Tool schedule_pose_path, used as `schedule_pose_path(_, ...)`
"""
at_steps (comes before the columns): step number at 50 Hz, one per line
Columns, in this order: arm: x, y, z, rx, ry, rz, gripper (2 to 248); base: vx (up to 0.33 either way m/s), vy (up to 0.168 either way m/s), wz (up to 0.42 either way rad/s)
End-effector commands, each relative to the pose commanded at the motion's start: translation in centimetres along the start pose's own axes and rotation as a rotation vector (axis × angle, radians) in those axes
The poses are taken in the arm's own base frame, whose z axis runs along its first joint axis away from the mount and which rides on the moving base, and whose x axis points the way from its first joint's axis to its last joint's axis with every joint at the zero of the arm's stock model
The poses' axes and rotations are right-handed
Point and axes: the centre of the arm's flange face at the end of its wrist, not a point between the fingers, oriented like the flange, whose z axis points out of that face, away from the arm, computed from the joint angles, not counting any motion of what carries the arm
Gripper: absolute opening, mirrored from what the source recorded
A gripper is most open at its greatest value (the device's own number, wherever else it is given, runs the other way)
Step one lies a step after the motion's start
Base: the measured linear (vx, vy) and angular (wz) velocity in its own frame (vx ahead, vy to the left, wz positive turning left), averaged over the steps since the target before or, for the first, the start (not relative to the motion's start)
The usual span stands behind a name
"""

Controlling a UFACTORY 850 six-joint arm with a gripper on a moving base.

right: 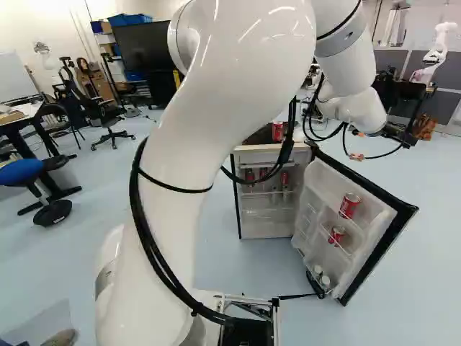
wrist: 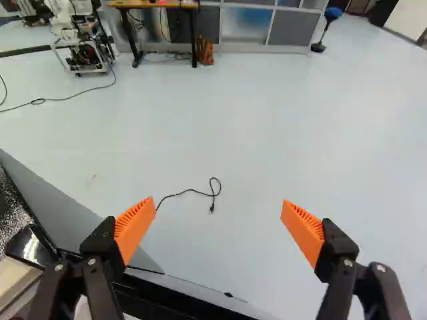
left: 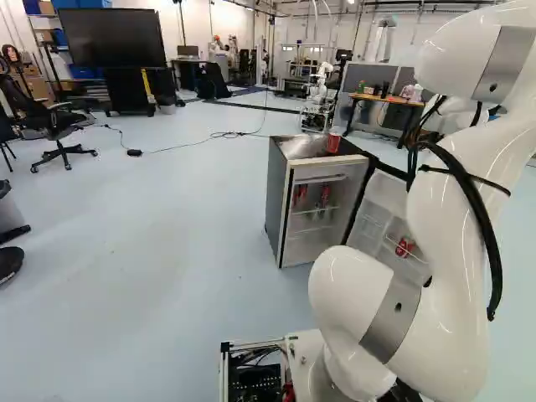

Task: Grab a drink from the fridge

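Down and back: the way to the cans

The gripper [wrist: 217, 202] hangs high with its two fingers wide apart, and it holds nothing. Low and beside it runs the top edge of the open fridge door [right: 369, 186]. It looks like the gripper is past that edge, on the door's outside. The cans are on the inside, lower and back toward the base. The upper red can [right: 349, 205] sits in the door, and the lower red can [right: 336, 234] sits below it. Both seem to stand up, so the fingers should close from their sides. Farther in, more cans [right: 285, 179] stand inside the fridge [left: 279, 188]. First, the gripper likely must go back around the door.
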Motion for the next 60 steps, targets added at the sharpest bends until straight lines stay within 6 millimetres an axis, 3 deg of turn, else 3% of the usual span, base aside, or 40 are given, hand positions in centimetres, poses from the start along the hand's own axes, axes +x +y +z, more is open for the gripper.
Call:
schedule_pose_path(21,0.8,1.2,2.6,-0.014,-0.166,0.008,247,0.000,0.000,0.000)
schedule_pose_path(60,-3.3,2.7,11.2,-0.027,-0.516,0.025,247,0.000,0.000,0.000)
